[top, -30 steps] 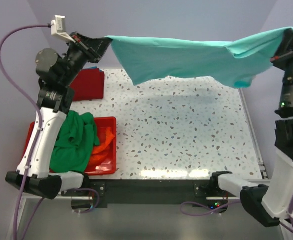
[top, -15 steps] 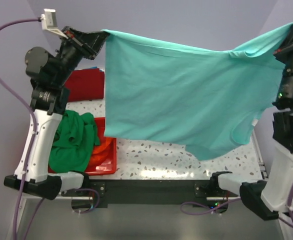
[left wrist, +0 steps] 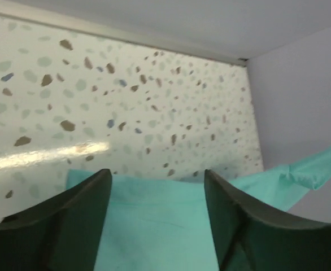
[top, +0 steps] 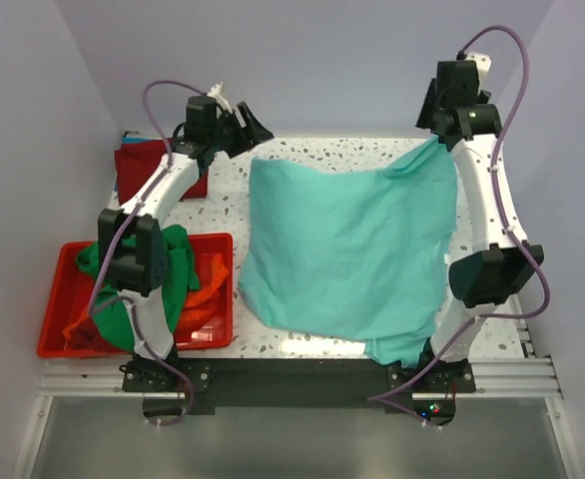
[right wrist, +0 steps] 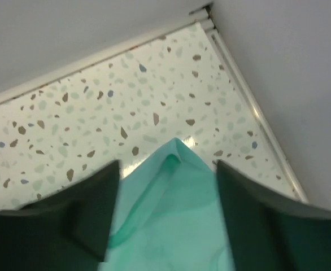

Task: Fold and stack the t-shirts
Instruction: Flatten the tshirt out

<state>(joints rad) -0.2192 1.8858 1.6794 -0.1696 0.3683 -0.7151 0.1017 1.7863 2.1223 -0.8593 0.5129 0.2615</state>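
One teal t-shirt [top: 347, 249] lies flat mid-table, long axis 9 to 3 o'clock.
Left gripper [left wrist: 157, 175] and right gripper [right wrist: 166, 164], both spread, at its 12 o'clock corners; one dark red tee [top: 148, 165] at 10, one green tee [top: 173, 264] and one orange tee [top: 208, 289] at 8.

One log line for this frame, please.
teal shirt: spread on table | left gripper: open over far-left corner | right gripper: open over far-right corner | bin: green shirt, orange shirt

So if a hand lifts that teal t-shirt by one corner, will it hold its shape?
Probably floppy: the teal t-shirt lies in soft wrinkles and its near corner droops over the table edge. Likely light, being thin cloth. Pushed, it would probably bunch rather than slide whole.
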